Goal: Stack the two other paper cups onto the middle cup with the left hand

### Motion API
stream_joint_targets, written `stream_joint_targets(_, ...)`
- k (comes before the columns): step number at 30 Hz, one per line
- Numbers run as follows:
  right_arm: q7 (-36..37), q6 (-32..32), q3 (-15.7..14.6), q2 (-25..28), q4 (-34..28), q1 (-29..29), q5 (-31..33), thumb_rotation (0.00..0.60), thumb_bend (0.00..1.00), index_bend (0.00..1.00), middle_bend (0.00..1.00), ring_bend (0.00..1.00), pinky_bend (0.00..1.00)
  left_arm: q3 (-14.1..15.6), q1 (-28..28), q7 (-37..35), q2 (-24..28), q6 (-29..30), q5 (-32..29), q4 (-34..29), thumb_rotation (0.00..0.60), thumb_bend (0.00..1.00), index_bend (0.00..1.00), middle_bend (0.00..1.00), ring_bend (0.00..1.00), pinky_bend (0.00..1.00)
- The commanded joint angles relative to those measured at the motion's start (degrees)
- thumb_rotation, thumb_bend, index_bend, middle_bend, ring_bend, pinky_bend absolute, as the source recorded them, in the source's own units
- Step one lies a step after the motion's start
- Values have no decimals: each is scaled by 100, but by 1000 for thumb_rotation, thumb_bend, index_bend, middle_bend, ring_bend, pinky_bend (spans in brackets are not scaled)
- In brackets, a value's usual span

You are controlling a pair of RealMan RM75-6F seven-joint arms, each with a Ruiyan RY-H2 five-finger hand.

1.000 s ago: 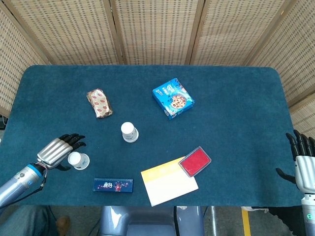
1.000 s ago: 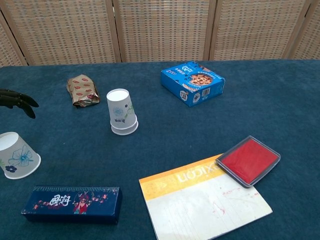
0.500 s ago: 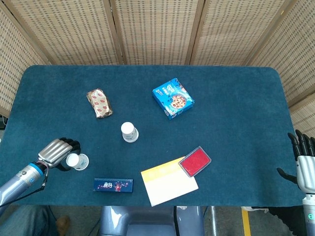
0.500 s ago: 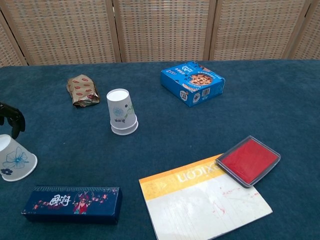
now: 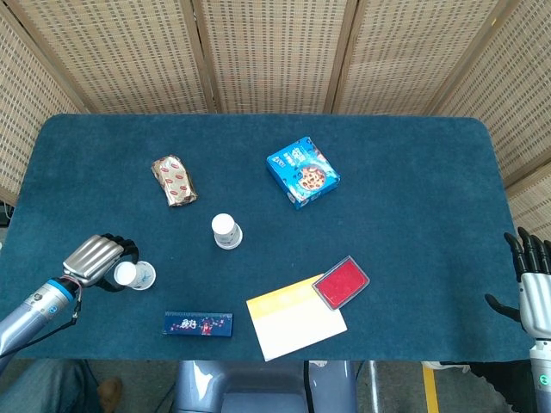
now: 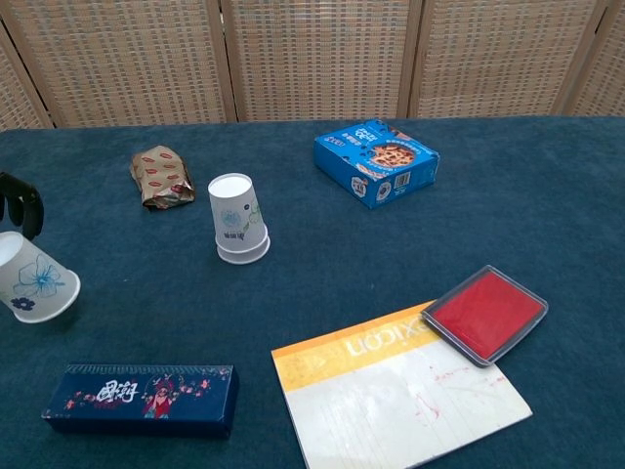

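Observation:
A white paper cup with a blue flower (image 6: 35,281) is tilted near the table's left front, also visible as the cup (image 5: 136,275) in the head view. My left hand (image 5: 93,259) wraps its dark fingers (image 6: 20,203) around it and holds it. The middle cup (image 5: 226,231) stands upside down at the table's centre; in the chest view this cup (image 6: 238,220) shows what looks like a doubled rim at its base. My right hand (image 5: 535,282) hangs off the table's right edge with fingers spread and nothing in it.
A foil snack packet (image 5: 175,181) lies behind the middle cup and a blue cookie box (image 5: 302,172) to its right. A dark blue long box (image 5: 198,323), a yellow-white booklet (image 5: 295,317) and a red flat case (image 5: 341,281) lie along the front.
My left hand's fingers have curled in around the flowered cup. The cup has tipped over further and shifted slightly left and up. The right hand has barely moved.

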Motion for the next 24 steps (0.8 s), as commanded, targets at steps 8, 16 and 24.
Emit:
stream_joint_targets(8, 20, -12, -1, 14, -3, 3, -6, 600, 0, 0, 0, 0, 0, -849, -728, -201, 718, -369, -375, -1089, 600, 156, 558, 413, 373, 406)
stream_joint_targets(16, 32, -54, 22, 19, 6, 10, 69, 600, 0, 0, 0, 0, 0, -1743, -1935, 635, 810, -1904, -1991, -1578, 600, 155, 558, 413, 373, 406)
stream_joint_targets(24, 136, -110, 54, 51, 45, 23, 137, 600, 0, 0, 0, 0, 0, -1722, -2574, 1823, 494, -2301, -3627, -1533, 600, 154, 558, 413, 373, 406)
